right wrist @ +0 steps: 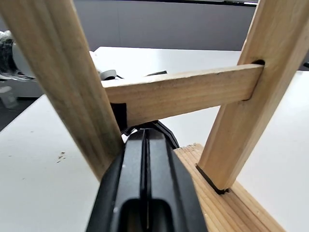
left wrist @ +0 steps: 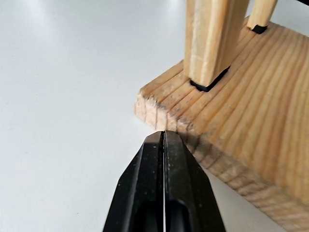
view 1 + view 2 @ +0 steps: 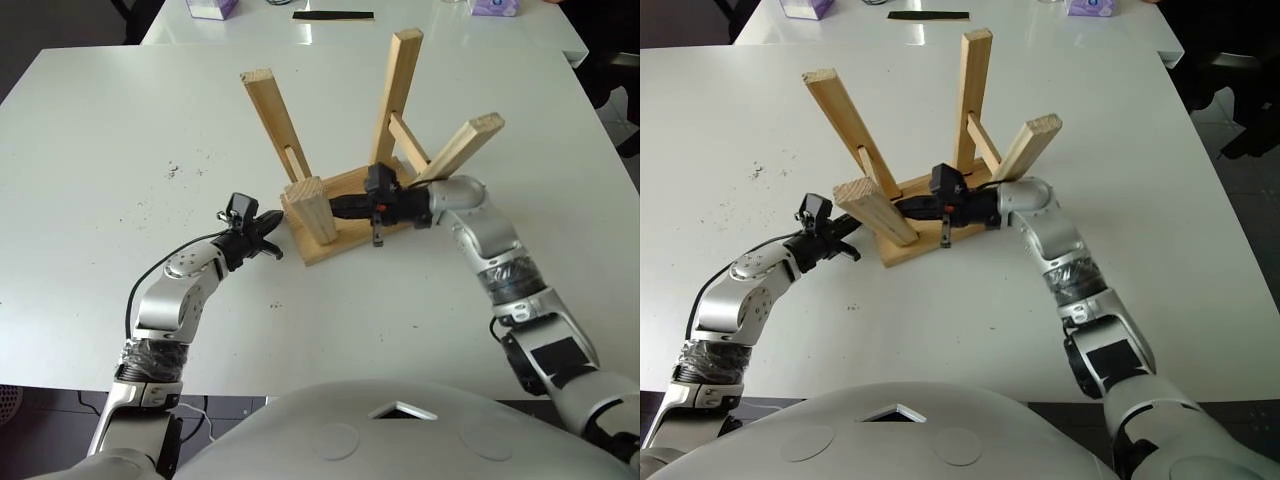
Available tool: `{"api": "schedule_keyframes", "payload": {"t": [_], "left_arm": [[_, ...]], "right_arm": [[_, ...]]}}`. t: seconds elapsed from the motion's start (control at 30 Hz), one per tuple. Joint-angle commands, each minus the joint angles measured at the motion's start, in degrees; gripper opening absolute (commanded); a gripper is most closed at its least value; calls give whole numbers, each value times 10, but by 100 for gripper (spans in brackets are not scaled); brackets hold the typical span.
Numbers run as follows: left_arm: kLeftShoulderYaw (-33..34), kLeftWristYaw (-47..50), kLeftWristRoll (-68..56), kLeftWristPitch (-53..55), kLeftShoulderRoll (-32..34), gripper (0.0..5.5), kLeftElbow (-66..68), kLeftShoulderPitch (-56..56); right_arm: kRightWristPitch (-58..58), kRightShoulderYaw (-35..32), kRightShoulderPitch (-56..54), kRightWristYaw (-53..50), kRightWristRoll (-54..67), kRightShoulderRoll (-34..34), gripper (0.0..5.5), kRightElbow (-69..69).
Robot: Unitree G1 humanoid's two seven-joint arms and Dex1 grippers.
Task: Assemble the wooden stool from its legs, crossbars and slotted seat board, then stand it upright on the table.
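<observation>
The stool [image 3: 350, 190] lies inverted at the centre of the table [image 3: 120, 130]. Its seat board [image 3: 335, 245] rests flat on the table, and four legs point upward, splayed outward. One crossbar [image 1: 183, 94] is seated in the slots of two legs; whether every crossbar is fitted cannot be determined.

The left hand [image 2: 163, 137] is closed and empty, on the table just beside the far-left corner of the seat board. The right hand [image 1: 146, 133] is closed on nothing and reaches between the legs, above the board and below the crossbar.

Assembly appears largely complete. The remaining step is to turn the stool over and stand it upright.
</observation>
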Motion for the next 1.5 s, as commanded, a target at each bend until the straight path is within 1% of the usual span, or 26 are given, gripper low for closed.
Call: {"api": "schedule_keyframes", "payload": {"t": [0.03, 0.17, 0.27, 0.33, 0.4, 0.5, 0.57, 0.6, 0.67, 0.7, 0.77, 0.83, 0.9, 1.0, 1.13, 1.37, 1.5], "left_arm": [[34, 26, 20, -13, -5, 2, 11, 2], [92, 56, 17, -17, -11, 2, 0, 19], [138, 84, 4, -4, -23, 2, -17, 39], [158, 85, -19, 13, -33, 2, -48, 70], [163, 68, -26, 17, -31, 2, -80, 117], [157, 34, -5, 2, -7, 2, -95, 189], [156, 4, -8, 7, 8, 2, -108, 217], [152, -12, -13, 11, 16, 2, -119, 226], [134, -35, -27, 31, 25, 2, -148, 238], [120, -45, -29, 38, 28, 2, -162, 244], [92, -54, -28, 50, 28, 2, -180, 248], [64, -55, -22, 61, 24, 2, -191, 240], [35, -59, -17, 68, 21, 2, -190, 220], [7, -58, -1, 61, 16, 2, -174, 213], [-9, -58, 5, 57, 20, 2, -170, 213], [5, -51, 7, 56, 26, 2, -162, 217], [14, -51, 0, 60, 29, 2, -179, 229]], "right_arm": [[51, -8, 73, -73, -13, -12, 0, -139], [144, -52, 94, -149, 13, -13, 0, -254], [227, -90, 123, -176, 67, -32, 0, -360], [270, -122, 179, -157, 131, -75, 0, -438], [288, -162, 252, -101, 189, -143, 0, -489], [248, -209, 355, -19, 167, -243, 0, -471], [223, -233, 389, -3, 145, -277, 0, -418], [202, -236, 390, -7, 121, -286, 0, -371], [150, -222, 344, -63, 37, -286, 0, -252], [140, -212, 303, -103, -1, -275, 0, -188], [114, -190, 237, -149, -54, -254, 0, -105], [94, -167, 195, -165, -82, -234, 0, -55], [62, -138, 176, -163, -109, -223, 0, -12], [26, -109, 140, -165, -133, -197, 0, 58], [8, -97, 142, -152, -137, -193, 0, 76], [19, -109, 182, -108, -110, -228, 0, 4], [18, -105, 175, -104, -112, -222, 0, 7]]}}
